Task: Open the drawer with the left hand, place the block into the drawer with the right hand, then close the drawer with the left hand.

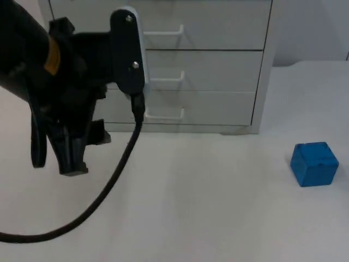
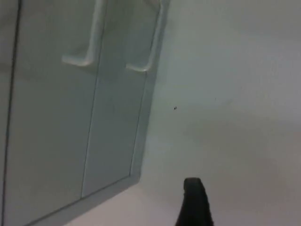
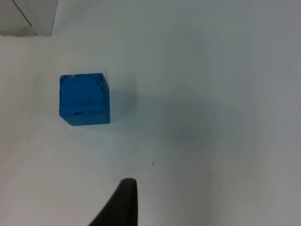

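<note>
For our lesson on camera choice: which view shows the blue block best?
The right wrist view: the blue block sits whole and large on the white table. The top view shows it smaller, near the edge. The left wrist view faces the drawers.

Setting: robotics lab bench, staged for a manipulation trial. Evidence: plain white table top [image 1: 218, 207], bare and matte, with no household or office clutter. A pale grey cabinet of stacked drawers [image 1: 218, 71] with white bar handles [image 1: 163, 33] stands at the far edge; all drawer fronts sit flush. A single small blue cube-shaped block [image 1: 314, 164] rests on the table well apart from the cabinet, a test prop rather than a working item. A black jointed robot arm [image 1: 60, 93] reaches in over the table.
</note>
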Tool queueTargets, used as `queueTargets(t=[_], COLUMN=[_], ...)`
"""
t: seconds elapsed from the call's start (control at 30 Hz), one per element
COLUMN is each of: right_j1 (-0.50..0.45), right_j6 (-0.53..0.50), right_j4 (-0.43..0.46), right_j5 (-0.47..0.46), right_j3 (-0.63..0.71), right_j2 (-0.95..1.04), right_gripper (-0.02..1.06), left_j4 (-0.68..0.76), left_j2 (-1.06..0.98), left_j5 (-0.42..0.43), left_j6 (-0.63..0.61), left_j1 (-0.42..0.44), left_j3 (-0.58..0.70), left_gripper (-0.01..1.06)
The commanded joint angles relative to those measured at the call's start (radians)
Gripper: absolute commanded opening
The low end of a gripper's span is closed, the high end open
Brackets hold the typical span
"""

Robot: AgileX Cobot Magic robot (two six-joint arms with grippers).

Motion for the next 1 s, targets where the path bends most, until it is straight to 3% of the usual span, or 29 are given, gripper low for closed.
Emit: queueTargets(t=[0.0, 0.07, 0.1, 0.2, 0.63, 0.97], right_j1=[-0.005, -0.005, -0.005, -0.005, -0.005, -0.005], right_j6=[-0.005, 0.0, 0.0, 0.013, 0.02, 0.02], right_j4=[0.002, 0.0, 0.0, -0.022, -0.025, -0.025], right_j5=[-0.009, -0.009, -0.009, -0.007, -0.013, -0.022], right_j3=[0.0, 0.0, 0.0, 0.0, 0.0, 0.0], right_j2=[-0.001, -0.001, -0.001, -0.001, -0.001, -0.001], right_gripper=[1.04, 1.04, 1.04, 1.04, 1.04, 1.04], left_j4=[0.081, 0.21, 0.21, 0.298, 0.325, 0.552], left_j2=[0.036, 0.094, 0.094, 0.152, 0.365, 0.469], left_j5=[-0.06, -0.168, -0.168, -0.284, -0.213, -0.186], left_j6=[-0.041, -0.079, -0.079, -0.106, -0.213, -0.381], left_j1=[-0.005, -0.005, -0.005, -0.005, 0.002, 0.002], left_j3=[-0.005, -0.005, -0.005, -0.015, -0.21, -0.277], left_gripper=[0.58, 0.58, 0.58, 0.58, 0.58, 0.58])
